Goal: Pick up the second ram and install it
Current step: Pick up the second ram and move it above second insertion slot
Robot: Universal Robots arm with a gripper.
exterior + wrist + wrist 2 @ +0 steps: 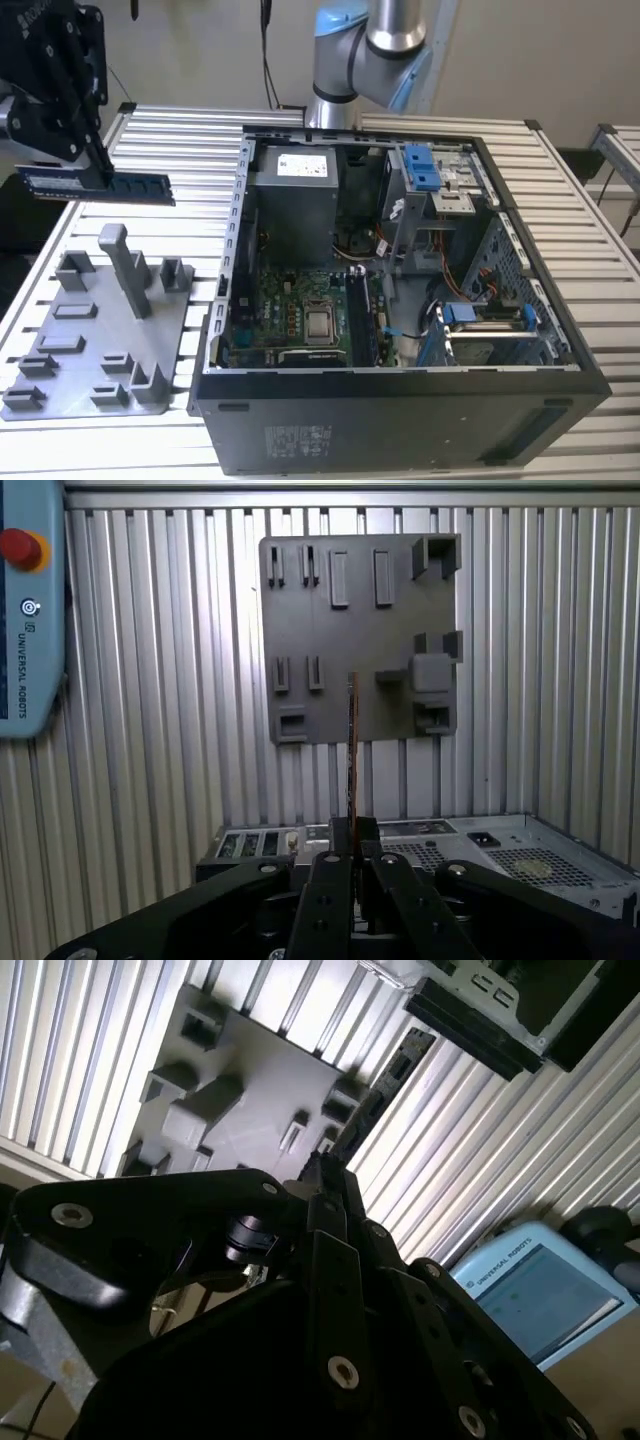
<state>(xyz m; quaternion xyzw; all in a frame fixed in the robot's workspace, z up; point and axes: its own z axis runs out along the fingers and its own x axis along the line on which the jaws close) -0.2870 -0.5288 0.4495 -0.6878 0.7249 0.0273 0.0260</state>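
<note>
Though it is meant for the computer, the second ram [125, 187] is in the air at the exterior view's left, well apart from the open computer case [400, 420] and above a grey parts holder [90, 345]. It lies level, a long dark stick with a white sticker. One end points towards the case. The black gripper [100, 172] has its jaws pinching the stick around its middle. In both wrist views the board runs edge-on straight out from the jaws.

The step in hand looks like the carry to the case. Doing it well probably calls for a firm, square pinch. The board should be level and its contact edge free. It should also travel clear of the case wall on the way to the black memory slots [358, 315] of the green motherboard [285, 322].

Case and holder sit on a slatted aluminium table [575, 235]. A blue-and-silver robot arm [370, 40] rises behind the case, before a pale wall [520, 60]. A pale blue teach pendant [30, 610] lies on the slats.
</note>
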